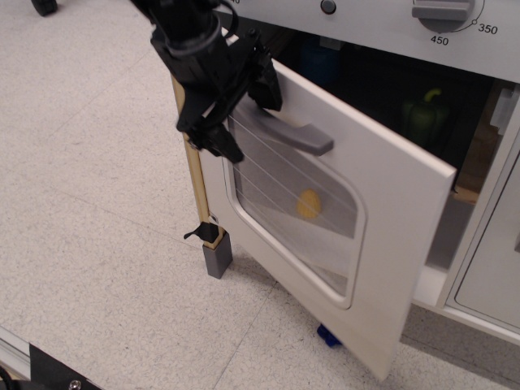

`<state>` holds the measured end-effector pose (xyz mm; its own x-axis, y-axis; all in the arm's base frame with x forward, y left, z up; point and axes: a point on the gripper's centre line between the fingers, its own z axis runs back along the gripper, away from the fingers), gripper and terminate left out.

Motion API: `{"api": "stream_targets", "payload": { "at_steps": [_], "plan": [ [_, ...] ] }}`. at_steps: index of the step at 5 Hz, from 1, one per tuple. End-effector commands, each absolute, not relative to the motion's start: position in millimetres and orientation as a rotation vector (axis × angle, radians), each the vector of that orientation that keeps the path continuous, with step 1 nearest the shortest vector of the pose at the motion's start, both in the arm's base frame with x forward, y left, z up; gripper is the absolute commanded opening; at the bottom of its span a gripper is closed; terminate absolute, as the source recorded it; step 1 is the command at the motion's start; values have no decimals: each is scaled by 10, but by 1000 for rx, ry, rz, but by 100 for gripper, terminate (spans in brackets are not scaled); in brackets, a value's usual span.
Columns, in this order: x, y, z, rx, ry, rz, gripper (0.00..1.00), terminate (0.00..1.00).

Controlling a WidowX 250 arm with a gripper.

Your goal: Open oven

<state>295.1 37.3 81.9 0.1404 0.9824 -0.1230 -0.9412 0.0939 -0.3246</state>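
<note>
The white toy oven point(382, 20) fills the upper right, with its grey knob point(443, 10) marked 350/450. Its door point(390, 211) stands swung well out toward me, hinged on the left. The door's wire-lined window point(292, 219) and grey bar handle point(296, 136) face left. My black gripper point(244, 114) is at the handle's left end, with one finger point(215, 140) in front of it and the other behind it, wide open around the bar. The dark oven inside shows a green pepper point(424, 118).
A small yellow item point(308, 203) shows through the window. A blue toy point(327, 335) on the floor is mostly hidden under the door's lower edge. A wooden post point(195, 179) on a grey foot point(218, 256) runs along the oven's left side. A plain white cabinet panel point(496, 276) is at the right.
</note>
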Motion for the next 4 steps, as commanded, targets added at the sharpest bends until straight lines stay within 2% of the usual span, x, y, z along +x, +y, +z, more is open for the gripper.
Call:
{"api": "stream_targets", "payload": {
  "at_steps": [1, 2, 4],
  "plan": [
    [3173, 126, 1464, -446, -166, 1284, 100, 0],
    [3257, -104, 1474, -479, -159, 1250, 100, 0],
    [3485, -375, 1197, -499, -193, 1275, 100, 0]
  ]
}}
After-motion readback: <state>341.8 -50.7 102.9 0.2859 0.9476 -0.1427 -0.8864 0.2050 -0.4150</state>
